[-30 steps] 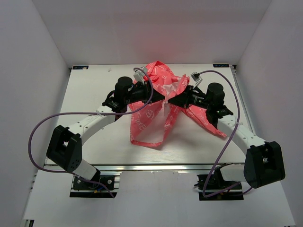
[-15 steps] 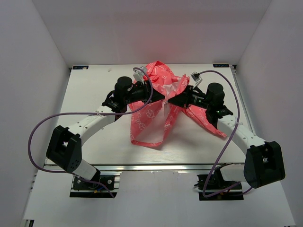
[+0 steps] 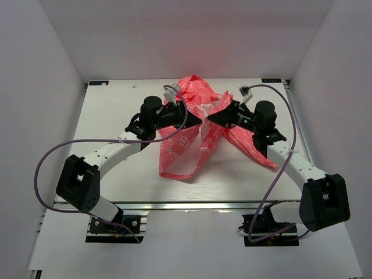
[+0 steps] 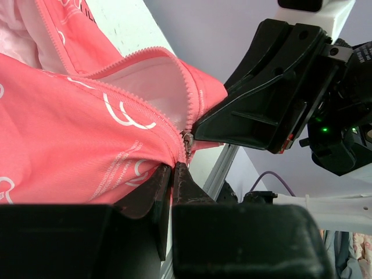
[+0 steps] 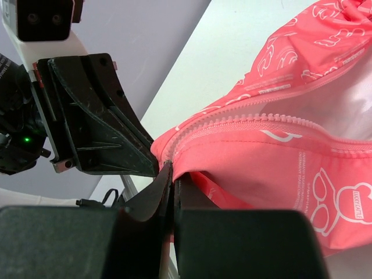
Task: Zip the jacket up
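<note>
The coral-pink jacket [image 3: 185, 139] with white print is bunched at mid-table, its middle lifted between both grippers. My left gripper [image 3: 200, 118] is shut on the fabric just below the zipper slider [image 4: 187, 141]; its fingertips [image 4: 181, 172] pinch the edge in the left wrist view. My right gripper [image 3: 210, 118] faces it tip to tip and is shut on the jacket's zipper edge [image 5: 192, 139]. In the right wrist view its fingertips [image 5: 167, 174] clamp the pink fabric. Above the slider the two rows of zipper teeth [image 4: 145, 61] lie apart over white lining.
The hood and upper part of the jacket [image 3: 197, 90] lie toward the far edge of the white table [image 3: 116, 110]. A sleeve [image 3: 253, 148] trails under the right arm. Purple cables [image 3: 46, 157] loop beside each arm. White walls enclose the table.
My right gripper has shifted slightly toward the far side, still tip to tip with the left. The jacket's middle stayed at about the same height and less white lining shows between them.
</note>
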Robot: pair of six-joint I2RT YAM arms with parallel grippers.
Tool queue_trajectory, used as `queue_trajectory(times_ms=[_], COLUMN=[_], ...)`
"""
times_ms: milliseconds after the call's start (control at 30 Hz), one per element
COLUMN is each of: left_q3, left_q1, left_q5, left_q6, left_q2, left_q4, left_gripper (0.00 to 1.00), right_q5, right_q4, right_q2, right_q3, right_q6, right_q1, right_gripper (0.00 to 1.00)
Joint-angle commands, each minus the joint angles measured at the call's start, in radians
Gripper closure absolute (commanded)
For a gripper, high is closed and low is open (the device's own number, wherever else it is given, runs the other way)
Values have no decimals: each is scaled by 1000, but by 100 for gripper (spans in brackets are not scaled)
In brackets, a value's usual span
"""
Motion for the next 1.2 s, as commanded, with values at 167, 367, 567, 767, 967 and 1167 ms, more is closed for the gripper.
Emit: queue_trajectory(times_ms=[167, 367, 567, 767, 967, 1167], left_q3=[-2, -7, -10, -16, -11, -22], left_q1=[0, 0, 0, -2, -2, -2], left_q5=[-29, -48, -45, -29, -17, -11], left_q6=[5, -6, -35, -32, -21, -16], left_q2=[-87, -86, -77, -84, -80, -92], left_q4=[-1, 6, 61, 88, 66, 80], left_gripper=[100, 100, 100, 100, 100, 100], right_q5=[-62, -131, -163, -161, -160, -157], right_q4=[31, -18, 12, 6, 48, 52], right_q2=[-39, -82, -74, -64, -44, -21], right_q3=[13, -13, -24, -20, -6, 16], right_q6=[-17, -73, -55, -60, -38, -35], right_q1=[2, 2, 3, 3, 5, 4], right_gripper=[100, 100, 100, 100, 100, 100])
